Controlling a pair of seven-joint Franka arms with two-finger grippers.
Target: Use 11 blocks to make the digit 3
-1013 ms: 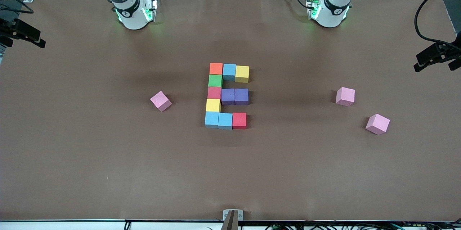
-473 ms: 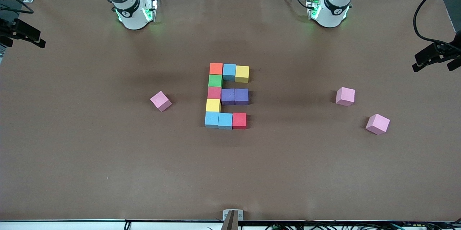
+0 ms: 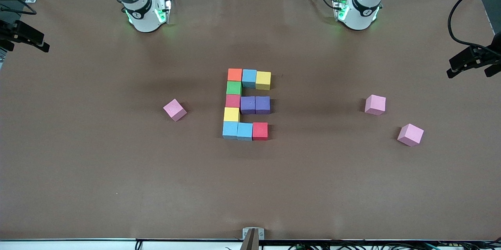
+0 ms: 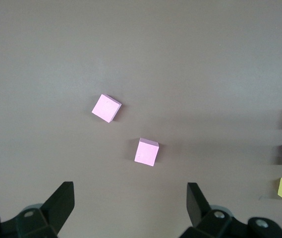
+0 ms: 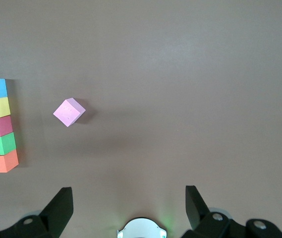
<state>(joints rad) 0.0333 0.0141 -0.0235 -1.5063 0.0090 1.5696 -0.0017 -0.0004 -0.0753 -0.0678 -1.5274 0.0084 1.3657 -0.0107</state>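
A: What has moved since the earlier frame?

B: Almost nothing. The blocks are found where they were, and both arms are kept drawn back, waiting. Only the dark device at the table's edge near the left arm's end has shifted slightly.

A: How are the grippers seen?

B: The left gripper [image 4: 131, 208] is held high over the table [image 3: 117, 171] with its fingers [image 4: 61, 201] spread wide apart and nothing between them. The right gripper [image 5: 129, 208] is likewise held high, fingers spread, nothing held.

A: Where is the digit 3?

B: The digit 3 [image 3: 246, 104] is laid at mid-table, its cubes touching. The row farthest from the front camera is made of the orange block [image 3: 235, 74], a blue and a yellow. The green block [image 3: 234, 87] joins it to a middle row of red and two purple. A yellow joins that to the nearest row: two blue and a red.

A: And the pink cubes?

B: One pink cube [image 3: 175, 109] lies toward the right arm's end. Two more [image 3: 375, 105] [image 3: 410, 134] lie toward the left arm's end, well apart from the digit.
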